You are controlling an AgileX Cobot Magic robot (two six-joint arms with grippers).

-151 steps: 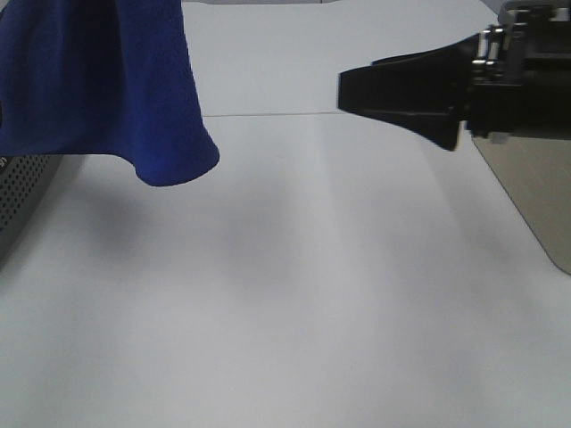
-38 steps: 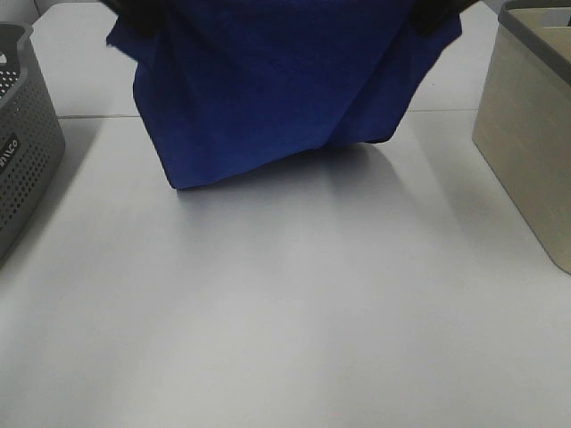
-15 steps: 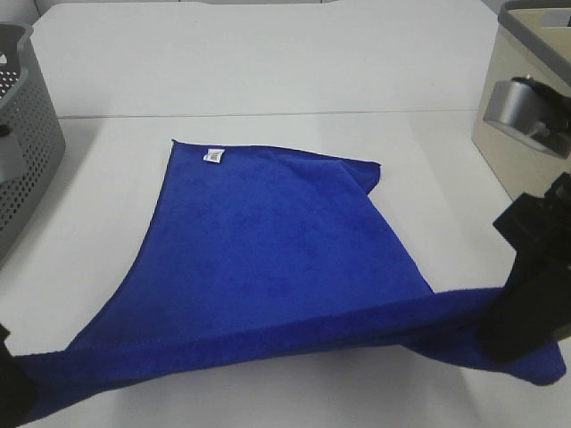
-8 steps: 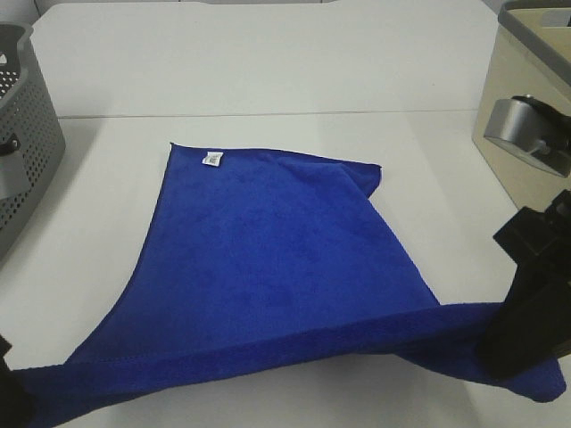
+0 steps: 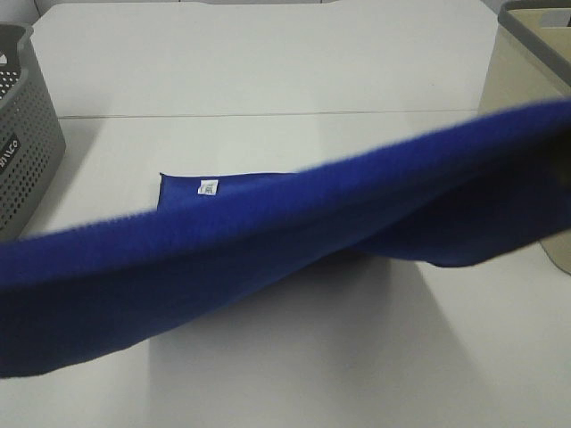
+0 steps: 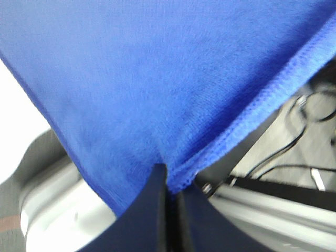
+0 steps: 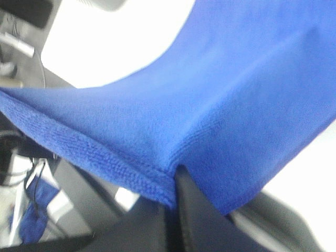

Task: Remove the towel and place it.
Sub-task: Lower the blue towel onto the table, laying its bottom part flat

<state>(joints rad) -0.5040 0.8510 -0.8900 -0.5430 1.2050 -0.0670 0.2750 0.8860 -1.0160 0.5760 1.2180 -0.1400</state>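
Raised since half a second before, the near edge of the towel [image 5: 268, 241] had left its low line by the front edge of the table [image 5: 294, 357]. It now swept across the overhead camera's view as a thick, blurred blue band, low toward the left edge and high toward the right. Both arms, seen at the front corners a moment earlier, were out of that camera's sight.

The cloth's far edge lay flat on the table near the middle, with its small white tag [image 5: 208, 187] facing up at the cloth's far left corner. The stretch between hung off the surface, sagging in a fold toward the right edge and casting a soft shadow beneath.

A grey perforated basket [image 5: 22, 134] stood at the table's left edge and a beige bin [image 5: 522, 80] at its right edge. Each was apart from the part of the towel lying on the table.

Wrist cameras showed the grip. The left gripper [image 6: 169, 181] had its two dark fingers pressed together on the stitched hem, plush pile bunching just above the tips. The right gripper [image 7: 176, 184] likewise held its fingers clamped tight on the hem at the other end of the lifted edge, cloth fanning out taut from the pinch. Neither pair of fingers showed any gap beyond the fabric between them.
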